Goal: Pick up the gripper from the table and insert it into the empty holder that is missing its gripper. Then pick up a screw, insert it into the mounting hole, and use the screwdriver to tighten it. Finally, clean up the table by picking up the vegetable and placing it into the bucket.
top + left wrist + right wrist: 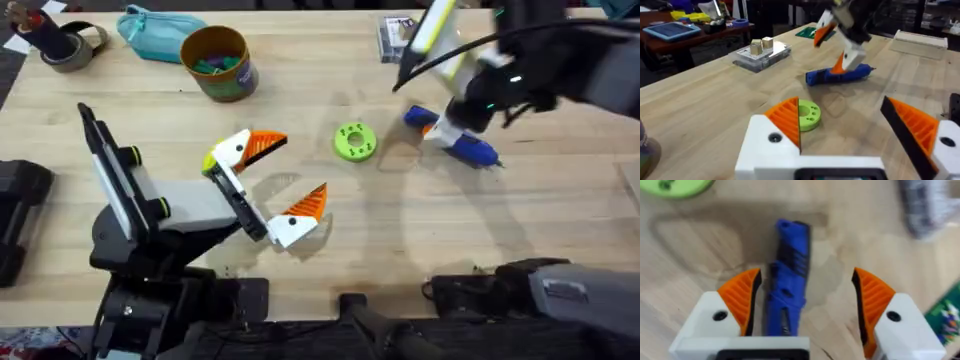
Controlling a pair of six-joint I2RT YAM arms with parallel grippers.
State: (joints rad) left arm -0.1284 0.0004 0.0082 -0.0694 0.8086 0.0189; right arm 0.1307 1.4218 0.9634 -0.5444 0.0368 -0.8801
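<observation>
1. Far left on my overhead feed, the left gripper (pixel 283 180) rests low over the table with its orange pads spread apart, holding nothing. Both pads look seated in their white mounts, so I judge the insertion done. Behind it sits the bucket (pixel 218 62), with something green and purple already inside.
2. In the middle lies a green disc (pixel 354 141), apart from everything else.
3. To the right, the blue screwdriver (pixel 452 138) lies flat on the table, and my right gripper (pixel 804 305) hangs over it, pads wide, not yet closed on it.
4. I would centre before closing: on the right wrist feed the handle sits close against one pad (pixel 741 296), well clear of the other, so a squeeze now could shove or roll it.
5. The left wrist feed adds a side look: the screwdriver (pixel 839 75) flat, and a clear plastic case (pixel 761 56) farther back.
</observation>
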